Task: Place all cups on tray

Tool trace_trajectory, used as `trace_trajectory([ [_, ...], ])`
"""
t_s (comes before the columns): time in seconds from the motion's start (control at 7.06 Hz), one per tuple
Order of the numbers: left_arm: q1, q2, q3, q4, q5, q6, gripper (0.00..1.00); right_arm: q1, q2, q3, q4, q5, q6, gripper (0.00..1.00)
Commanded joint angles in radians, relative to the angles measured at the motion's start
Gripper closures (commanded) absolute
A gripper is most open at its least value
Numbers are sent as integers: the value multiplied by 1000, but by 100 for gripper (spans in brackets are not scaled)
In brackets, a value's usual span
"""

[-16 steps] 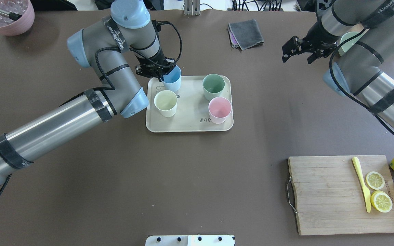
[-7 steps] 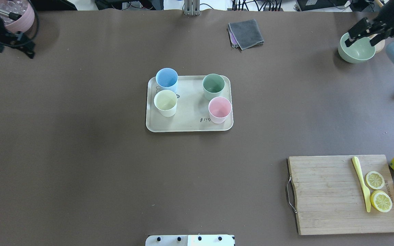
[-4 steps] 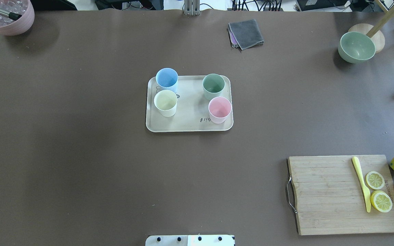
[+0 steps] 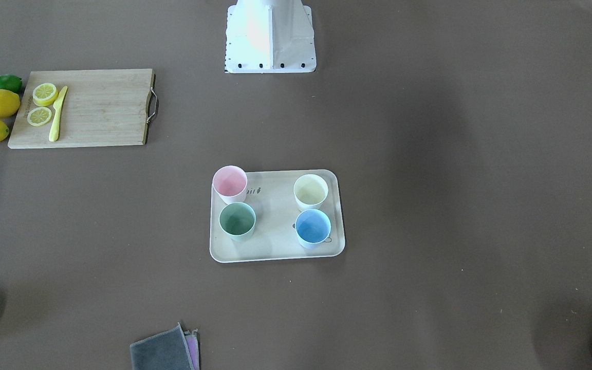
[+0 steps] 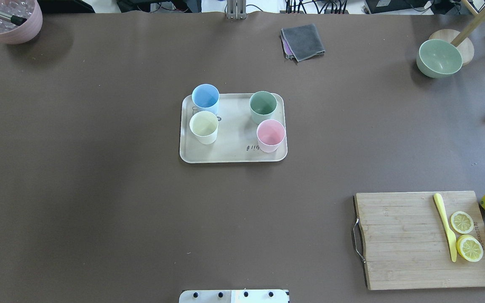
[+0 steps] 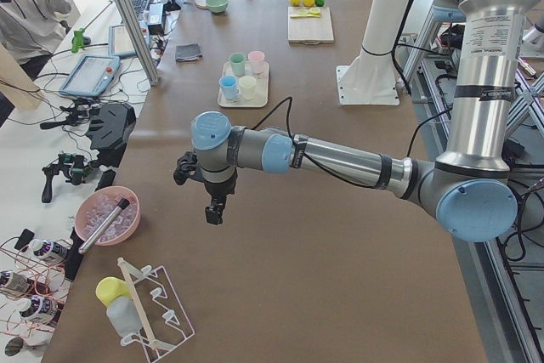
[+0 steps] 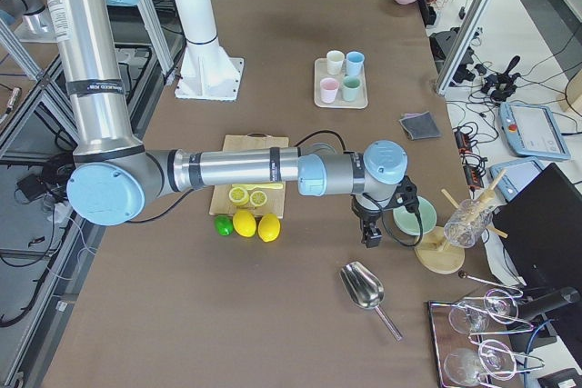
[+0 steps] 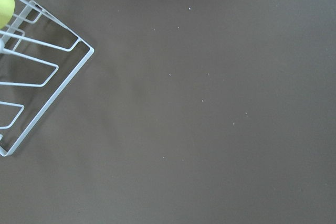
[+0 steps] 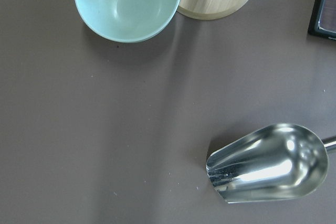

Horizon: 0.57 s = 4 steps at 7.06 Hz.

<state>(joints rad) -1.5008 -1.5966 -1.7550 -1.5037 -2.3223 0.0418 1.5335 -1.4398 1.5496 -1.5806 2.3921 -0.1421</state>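
Observation:
The cream tray (image 5: 234,126) lies mid-table, also in the front view (image 4: 275,226). On it stand four cups upright: light blue (image 5: 205,96) at its far left corner, cream-white (image 5: 203,125), sage green (image 5: 262,104) and pink (image 5: 270,134). Both arms are out of the overhead and front views. My left gripper (image 6: 212,210) hangs over bare table far from the tray, near the table's left end. My right gripper (image 7: 371,235) hangs near the green bowl at the right end. Both are open.
A bamboo cutting board (image 5: 419,240) with lemon slices and a yellow knife lies front right, whole lemons beside it. A grey cloth (image 5: 302,41), a green bowl (image 5: 439,57) and a pink pot (image 5: 9,19) stand at the back. A wire rack (image 8: 37,77) and a metal scoop (image 9: 268,163) lie near the table ends.
My left gripper has left the blue cup, which stays on the tray. Both arms have swung outward, out of the overhead view. The cups and tray have not moved.

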Motion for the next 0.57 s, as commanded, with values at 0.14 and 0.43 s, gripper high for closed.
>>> trace_trajectory([
  [0.14,1,9,-3,3,4,-25,2,2,-33,56,-71,1,6,0],
  [0.43,2,33,0,-3,-2,-23,2,4,-43,94,-67,9,12,0],
])
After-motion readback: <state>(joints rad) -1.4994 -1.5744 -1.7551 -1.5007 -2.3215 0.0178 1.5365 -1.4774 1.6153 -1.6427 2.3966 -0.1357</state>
